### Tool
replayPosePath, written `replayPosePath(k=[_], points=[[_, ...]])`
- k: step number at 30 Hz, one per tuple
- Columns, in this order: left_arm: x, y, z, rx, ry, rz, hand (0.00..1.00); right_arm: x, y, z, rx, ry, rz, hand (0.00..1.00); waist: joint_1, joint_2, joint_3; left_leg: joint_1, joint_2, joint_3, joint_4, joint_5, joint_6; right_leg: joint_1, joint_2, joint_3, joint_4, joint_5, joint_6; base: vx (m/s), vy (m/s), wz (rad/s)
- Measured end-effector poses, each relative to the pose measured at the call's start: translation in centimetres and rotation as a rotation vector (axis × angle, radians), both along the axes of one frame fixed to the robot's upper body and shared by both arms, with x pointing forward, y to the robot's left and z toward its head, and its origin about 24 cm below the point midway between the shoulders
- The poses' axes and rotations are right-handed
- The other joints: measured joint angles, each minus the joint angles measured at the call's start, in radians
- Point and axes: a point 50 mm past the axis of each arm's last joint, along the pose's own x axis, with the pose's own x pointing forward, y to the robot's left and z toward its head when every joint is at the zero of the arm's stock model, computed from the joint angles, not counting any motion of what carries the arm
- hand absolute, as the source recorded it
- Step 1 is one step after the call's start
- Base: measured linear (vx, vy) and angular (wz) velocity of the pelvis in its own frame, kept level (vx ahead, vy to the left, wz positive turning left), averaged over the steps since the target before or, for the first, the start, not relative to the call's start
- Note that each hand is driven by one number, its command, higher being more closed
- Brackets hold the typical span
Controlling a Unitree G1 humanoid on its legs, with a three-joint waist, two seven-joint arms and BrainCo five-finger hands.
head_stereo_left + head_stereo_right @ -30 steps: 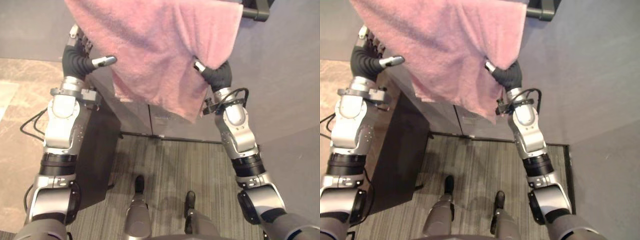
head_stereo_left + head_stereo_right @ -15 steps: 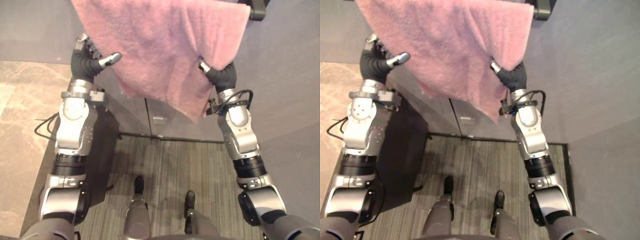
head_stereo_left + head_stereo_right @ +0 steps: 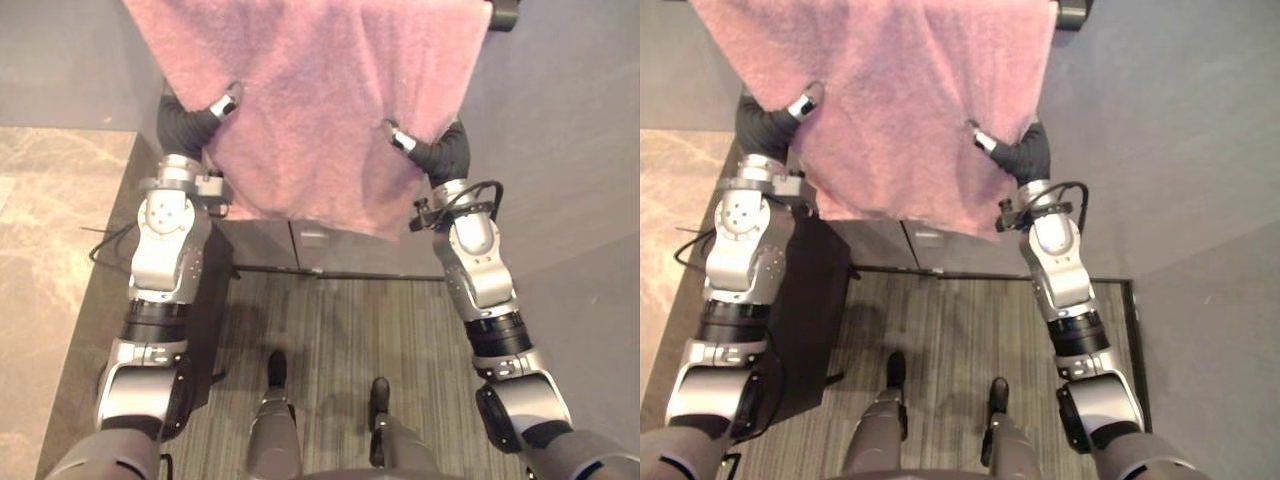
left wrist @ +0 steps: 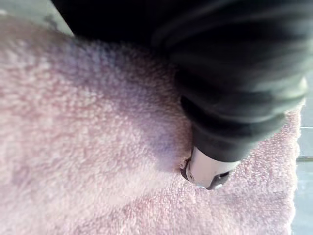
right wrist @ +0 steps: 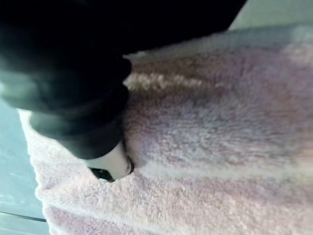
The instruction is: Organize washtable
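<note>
Both arms are up and the pink towel point(image 3: 320, 100) hangs spread wide between them, in front of the grey cabinet point(image 3: 330, 248) and clear of the floor. The left hand point(image 3: 224, 101) has its thumb pressed into the near face of the cloth, pinching it against the fingers behind; the right hand point(image 3: 399, 139) grips the other side the same way, and both wrist views show a thumb tip dug into the pile. The towel's top edge runs out of sight above, so I cannot tell whether it is over anything. A dark rod end point(image 3: 503, 12) pokes out past the upper corner on the right, and that looks to me like the rail this towel is meant for.

To do this well, I'd say: both pinches stay firm and level, because the lower hem dips a little toward the right. The hands want to hold their spread so the cloth stays flat, not bunched. If it goes over the rail, both sides should rise together, and neither thumb should let go until the weight sits balanced front and back, or it slides straight off
</note>
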Motion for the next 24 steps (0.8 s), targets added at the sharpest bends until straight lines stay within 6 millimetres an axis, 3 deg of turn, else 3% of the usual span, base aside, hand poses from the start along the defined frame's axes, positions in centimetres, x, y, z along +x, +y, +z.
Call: replayPosePath(k=[5,10,14,17,19,24], points=[[0.0,0.1,0.0,0.005,-0.008,0.024,0.0,0.0,-1.0,-4.4,-0.013,0.177,-0.038,0.0,-0.005,0.004,-0.002,0.004,-0.001,0.003,-0.002,0.0,0.0,-0.001,0.0,0.003,0.0,0.001,-0.001,-0.01,0.019,-0.02],[-0.3,0.4,-1.4,0.007,0.024,0.067,0.0,-0.4,-1.4,-6.3,-0.009,0.244,-0.045,0.0,-0.01,0.035,-0.021,0.019,-0.004,0.002,-0.02,0.001,0.001,0.004,0.001,0.006,-0.001,0.001,-0.001,0.01,0.004,-0.01],[-1.5,1.0,-5.5,0.053,0.139,0.122,0.0,-1.6,-1.8,-9.6,0.014,0.35,-0.06,0.0,-0.014,0.056,-0.037,0.052,-0.004,0.005,-0.04,0.001,0.0,0.036,0.002,0.006,-0.018,0.001,-0.001,0.04,0.017,-0.01],[-2.8,1.5,-10.4,0.077,0.309,0.158,0.0,-3.3,-2.5,-13.1,0.017,0.465,-0.077,0.0,-0.016,0.059,-0.046,0.079,-0.006,0.008,-0.059,0.001,0.0,0.053,0.002,0.007,-0.022,-0.001,-0.002,0.04,0.024,-0.03],[-4.4,2.3,-14.1,0.137,0.453,0.206,0.0,-4.6,-2.9,-15.3,-0.002,0.55,-0.069,0.0,-0.026,0.059,-0.047,0.109,-0.007,0.008,-0.06,0.0,0.0,0.086,0.001,0.008,-0.032,-0.002,0.0,0.0,0.0,0.0],[-7.8,4.8,-19.7,0.249,0.7,0.293,0.0,-7.3,-3.5,-19.0,-0.033,0.689,-0.032,0.0,-0.027,0.057,-0.059,0.159,-0.009,0.004,-0.071,-0.016,-0.021,0.126,0.001,0.015,-0.032,-0.015,0.004,-0.03,0.017,-0.01]])
